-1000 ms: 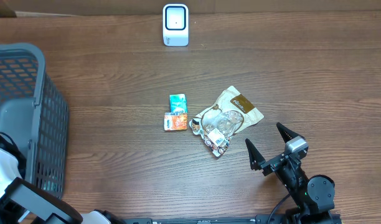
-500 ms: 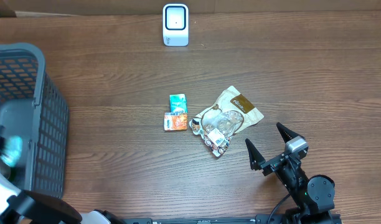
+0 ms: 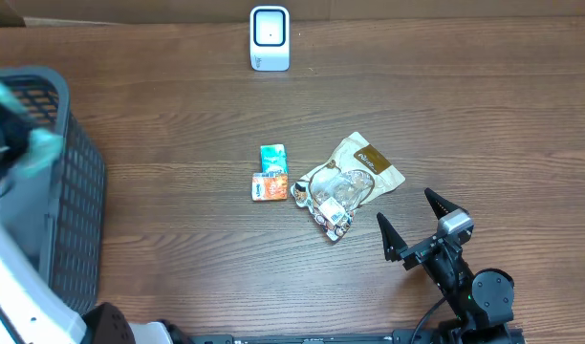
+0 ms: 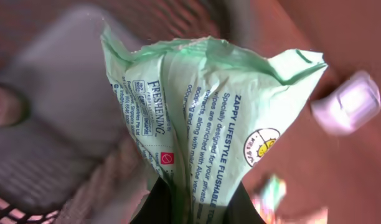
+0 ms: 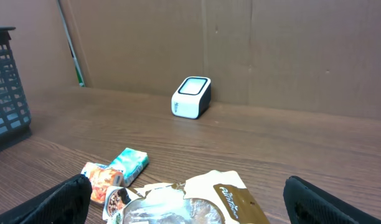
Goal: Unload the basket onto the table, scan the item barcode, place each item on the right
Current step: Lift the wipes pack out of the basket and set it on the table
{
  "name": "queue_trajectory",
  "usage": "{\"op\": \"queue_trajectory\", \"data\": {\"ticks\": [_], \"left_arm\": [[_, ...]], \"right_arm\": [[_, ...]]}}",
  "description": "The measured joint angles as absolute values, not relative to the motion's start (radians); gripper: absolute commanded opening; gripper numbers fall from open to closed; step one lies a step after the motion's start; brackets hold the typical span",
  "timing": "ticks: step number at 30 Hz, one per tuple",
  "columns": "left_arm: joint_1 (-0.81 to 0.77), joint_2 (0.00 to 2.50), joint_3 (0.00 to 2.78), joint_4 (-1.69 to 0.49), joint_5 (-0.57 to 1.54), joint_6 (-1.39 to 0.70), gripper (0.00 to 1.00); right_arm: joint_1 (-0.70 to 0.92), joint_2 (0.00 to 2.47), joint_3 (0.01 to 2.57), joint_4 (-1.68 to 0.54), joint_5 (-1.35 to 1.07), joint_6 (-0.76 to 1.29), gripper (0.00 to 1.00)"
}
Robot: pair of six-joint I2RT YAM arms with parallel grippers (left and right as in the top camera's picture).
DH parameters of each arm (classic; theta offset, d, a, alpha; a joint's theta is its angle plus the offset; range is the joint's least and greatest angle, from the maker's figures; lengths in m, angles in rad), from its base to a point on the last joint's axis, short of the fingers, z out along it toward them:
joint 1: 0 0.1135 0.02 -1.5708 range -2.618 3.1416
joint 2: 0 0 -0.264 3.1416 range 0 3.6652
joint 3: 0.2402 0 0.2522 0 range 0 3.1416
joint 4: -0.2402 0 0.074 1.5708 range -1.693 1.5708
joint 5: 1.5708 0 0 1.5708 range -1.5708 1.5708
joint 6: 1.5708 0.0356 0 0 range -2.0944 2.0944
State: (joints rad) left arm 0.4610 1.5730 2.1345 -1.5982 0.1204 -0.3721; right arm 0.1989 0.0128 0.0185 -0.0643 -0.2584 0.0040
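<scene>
Left wrist view crops left pincer point(image 4: 197, 202) clamping wipes pack point(image 4: 203, 106).

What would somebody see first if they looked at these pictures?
A crinkly green wipes packet fills the left wrist view, pinched from above by the left gripper above the grey basket. On the brown table, a white scanner stands at the far edge, and a few snack packets lie in the middle.
</scene>
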Motion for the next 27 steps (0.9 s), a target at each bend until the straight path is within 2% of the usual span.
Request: {"op": "queue_trajectory", "data": {"ticks": [7, 11, 15, 21, 27], "left_arm": [[0.099, 1.581, 2.122, -1.625, 0.026, -0.355, 0.04], [-0.025, 1.600, 2.053, -1.620, -0.047, -0.355, 0.05], [-0.080, 1.647, 1.919, -1.567, -0.089, -0.355, 0.04], [-0.143, 1.782, 1.623, -1.311, -0.115, -0.355, 0.04], [-0.163, 1.861, 1.508, -1.173, -0.117, -0.329, 0.05]], "right_arm": [[0.199, 0.013, 0.019, -0.064, -0.258, 0.004, 1.00], [0.199, 0.013, 0.019, -0.064, -0.258, 0.004, 1.00], [0.199, 0.013, 0.019, -0.064, -0.258, 0.004, 1.00], [0.199, 0.013, 0.019, -0.065, -0.258, 0.004, 1.00], [0.199, 0.013, 0.019, -0.064, -0.258, 0.004, 1.00]]}}
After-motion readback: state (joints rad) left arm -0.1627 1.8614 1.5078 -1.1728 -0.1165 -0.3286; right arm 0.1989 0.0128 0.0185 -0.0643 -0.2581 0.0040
